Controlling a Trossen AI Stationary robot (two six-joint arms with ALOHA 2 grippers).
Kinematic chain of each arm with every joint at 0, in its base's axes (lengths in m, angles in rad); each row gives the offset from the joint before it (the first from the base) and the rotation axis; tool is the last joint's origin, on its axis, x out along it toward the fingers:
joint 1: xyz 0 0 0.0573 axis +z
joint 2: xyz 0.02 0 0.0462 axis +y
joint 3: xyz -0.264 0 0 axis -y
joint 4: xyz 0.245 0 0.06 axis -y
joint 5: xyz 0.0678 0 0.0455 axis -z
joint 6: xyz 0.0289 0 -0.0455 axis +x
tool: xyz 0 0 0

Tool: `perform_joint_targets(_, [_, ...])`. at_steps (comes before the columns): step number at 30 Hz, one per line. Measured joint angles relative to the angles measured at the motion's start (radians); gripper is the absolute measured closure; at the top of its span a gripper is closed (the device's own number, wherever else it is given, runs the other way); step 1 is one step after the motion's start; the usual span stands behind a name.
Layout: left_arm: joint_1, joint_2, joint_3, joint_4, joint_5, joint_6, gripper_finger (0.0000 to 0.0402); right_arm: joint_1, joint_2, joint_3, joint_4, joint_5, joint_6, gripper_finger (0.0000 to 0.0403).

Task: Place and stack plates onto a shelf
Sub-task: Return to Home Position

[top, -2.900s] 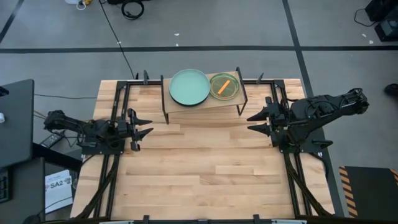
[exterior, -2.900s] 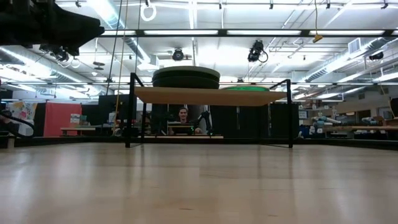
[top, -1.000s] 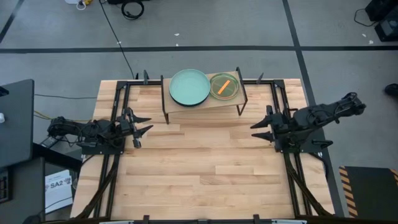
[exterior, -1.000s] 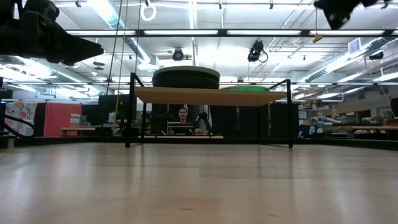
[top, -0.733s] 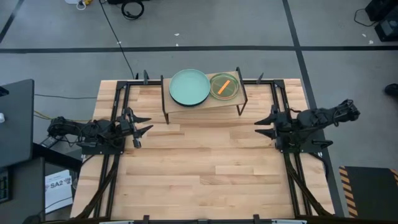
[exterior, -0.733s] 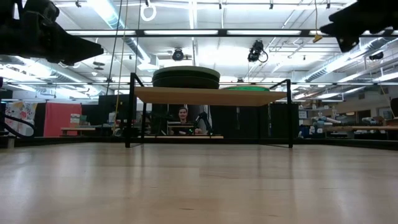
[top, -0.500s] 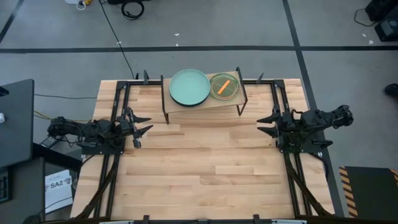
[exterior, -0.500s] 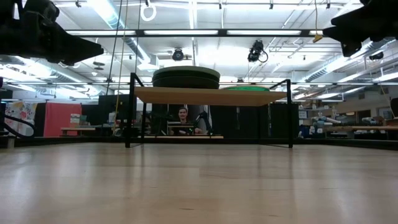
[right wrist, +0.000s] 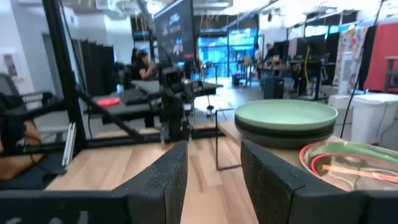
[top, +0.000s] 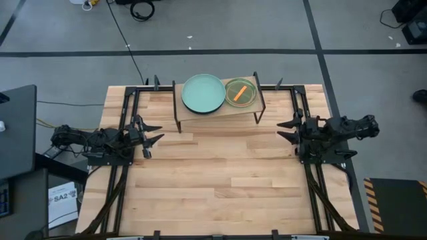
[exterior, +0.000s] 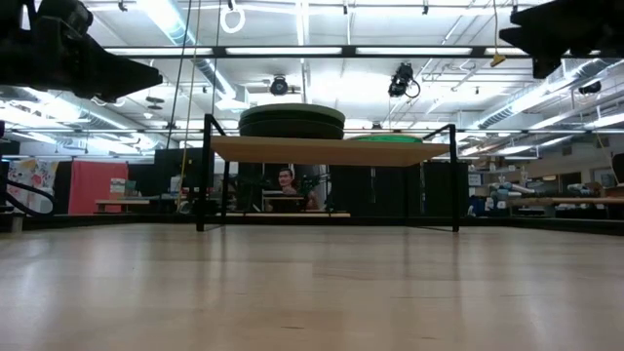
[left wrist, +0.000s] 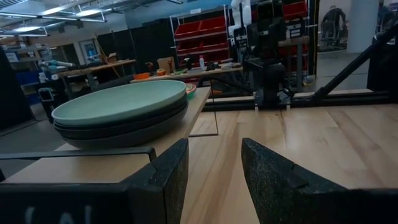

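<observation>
The small stack [top: 241,93] is sitting close to the right end of the shelf [top: 223,115]. If an arm is swinging wide and bumping the shelf, those plates could be sliding off. The shelf is standing at the middle of the far edge of the table [top: 220,180]. The big stack [exterior: 292,121] is lying flat on the shelf's left half, the mint plate [top: 203,93] on top. The small stack is showing green and orange. Your left hand [top: 157,133], near the table's left edge, and your right hand [top: 280,131], near the right edge, are both spread and holding nothing.
</observation>
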Motion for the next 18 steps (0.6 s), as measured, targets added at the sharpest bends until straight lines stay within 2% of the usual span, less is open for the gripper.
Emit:
perform_joint_targets(3, [0.0, 0.0, 0.0, 0.0, 0.0, 0.0, 0.0246, -0.013, -0.001, -0.07, 0.124, 0.003, -0.012, 0.0247])
perform_joint_targets(8, [0.0, 0.0, 0.0, 0.001, 0.0, 0.0, 0.0246, -0.043, -0.001, -0.252, 0.469, 0.008, -0.096, 0.0247])
perform_joint_targets(14, [0.0, 0.0, 0.0, 0.001, 0.0, -0.001, 0.0246, -0.079, 0.003, -0.251, 0.478, 0.01, -0.198, 0.0247])
perform_joint_targets(18, [0.0, 0.0, 0.0, 0.001, 0.0, 0.0, 0.0246, -0.096, 0.003, -0.251, 0.425, 0.012, -0.262, 0.0247])
